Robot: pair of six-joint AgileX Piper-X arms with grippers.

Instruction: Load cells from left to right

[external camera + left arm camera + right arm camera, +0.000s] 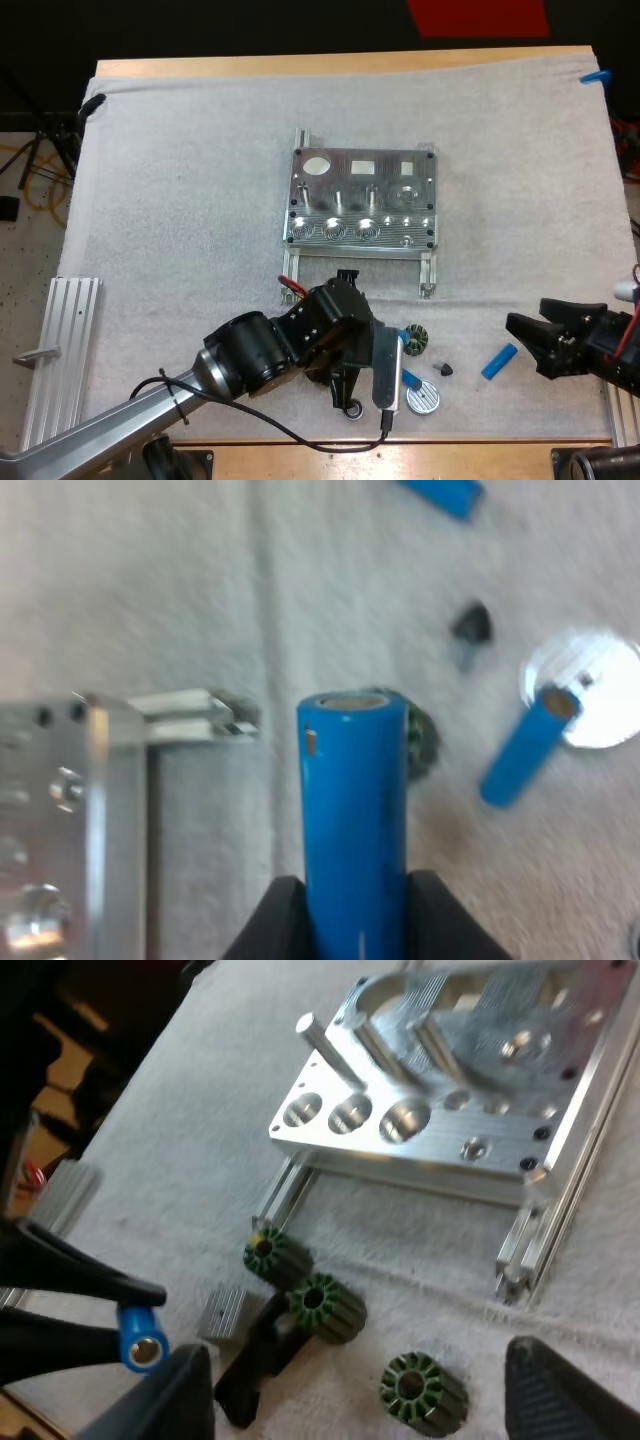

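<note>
The metal fixture point(360, 200) lies mid-mat, with three round holes along its near edge point(350, 1112). My left gripper point(350, 398) hovers just in front of it, shut on a blue cylinder point(354, 810) that points past the fixture's rail point(190, 718). A second blue cylinder point(525, 748) leans on a silver disc point(424, 400). Farther right, a third blue cylinder point(498, 361) lies just ahead of my right gripper point(528, 325). Its fingers point(565, 1395) stand wide apart with nothing between them.
Three green toothed parts point(325, 1306) lie before the fixture, beside a small silver block point(225, 1312) and a black piece point(255, 1360). A small dark cone point(445, 368) rests near the disc. An aluminium rail point(60, 350) lies off the mat's left side.
</note>
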